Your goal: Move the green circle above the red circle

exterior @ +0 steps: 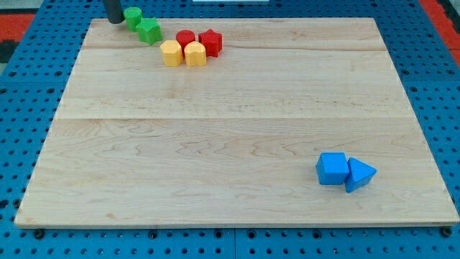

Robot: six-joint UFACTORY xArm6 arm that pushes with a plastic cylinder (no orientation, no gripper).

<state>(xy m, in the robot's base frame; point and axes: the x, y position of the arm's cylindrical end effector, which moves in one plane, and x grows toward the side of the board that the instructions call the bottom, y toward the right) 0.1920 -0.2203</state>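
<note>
Dark rod tip [115, 21] just left of green round block [133, 15], at wooden tabletop [230, 129] top edge. Tool has no jaws, nothing pinched. Step: pushing start. Next: push rightward, to above red round block [185, 38].

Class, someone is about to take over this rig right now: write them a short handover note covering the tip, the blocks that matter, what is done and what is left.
My tip sits at the board's top-left corner, just left of the green circle.
The green circle touches the green star lying down-right of it.
The red circle lies further right, beside the red star.
Done: tip is in place beside the green circle.
Left: push the green circle rightwards along the top edge until it sits above the red circle.
</note>
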